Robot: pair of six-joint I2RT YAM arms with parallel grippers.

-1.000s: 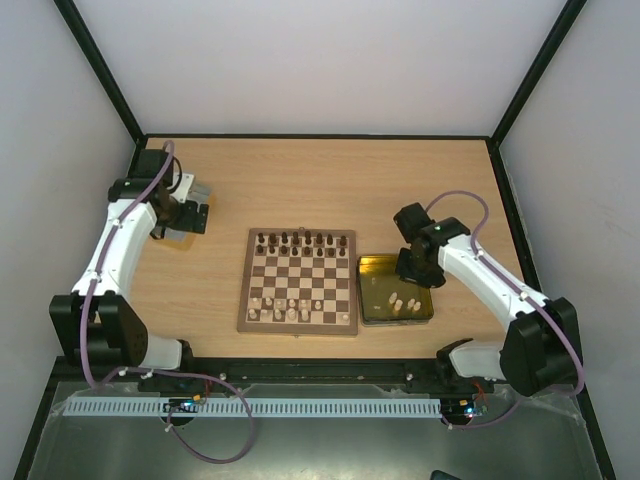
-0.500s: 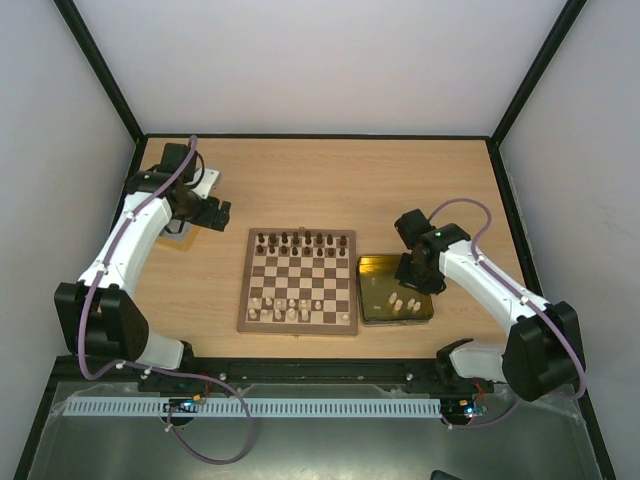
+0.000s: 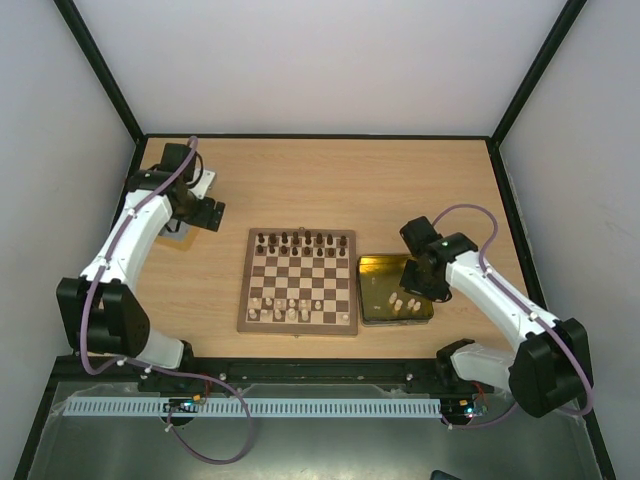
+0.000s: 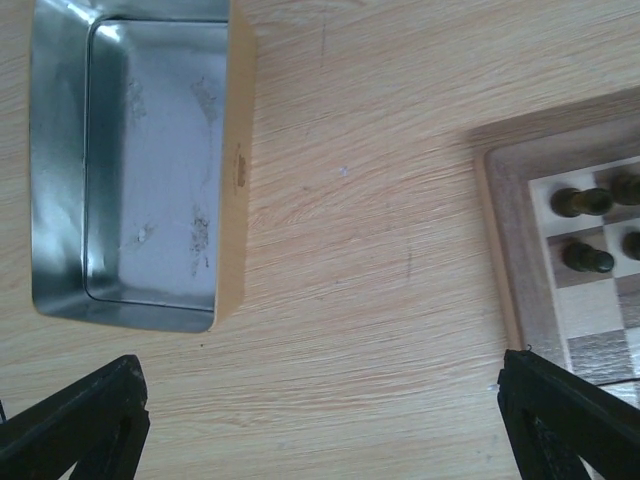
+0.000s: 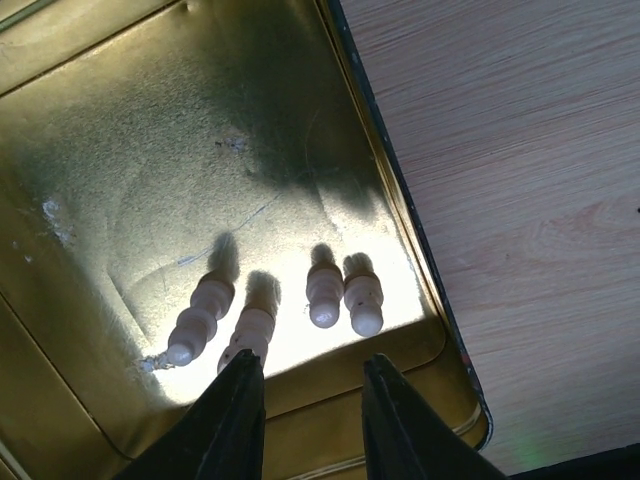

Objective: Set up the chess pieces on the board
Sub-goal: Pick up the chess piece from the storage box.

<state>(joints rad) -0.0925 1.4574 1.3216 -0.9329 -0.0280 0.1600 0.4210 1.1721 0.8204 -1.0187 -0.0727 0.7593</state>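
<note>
The board [image 3: 298, 283] lies mid-table, with dark brown pieces [image 3: 300, 240] along its far row and cream pieces [image 3: 290, 308] on its near rows. Its corner [image 4: 510, 230] and four dark pieces [image 4: 582, 203] show in the left wrist view. Several cream pieces [image 5: 330, 292] lie in the gold tray [image 5: 120, 130], also seen from above [image 3: 372, 268]. My right gripper [image 5: 310, 395] hovers open and empty just over them [image 3: 420, 277]. My left gripper [image 4: 320, 365] is wide open and empty over bare table between the silver tray [image 4: 60, 150] and the board [image 3: 212, 213].
The silver tray [image 3: 180, 232] sits at the far left of the table, empty inside. The gold tray stands right against the board's right edge. Black frame posts and white walls close in the table on three sides.
My right gripper has moved toward the near side of the gold tray, over the cream pieces. My left arm has shifted slightly toward the board and is still moving.
</note>
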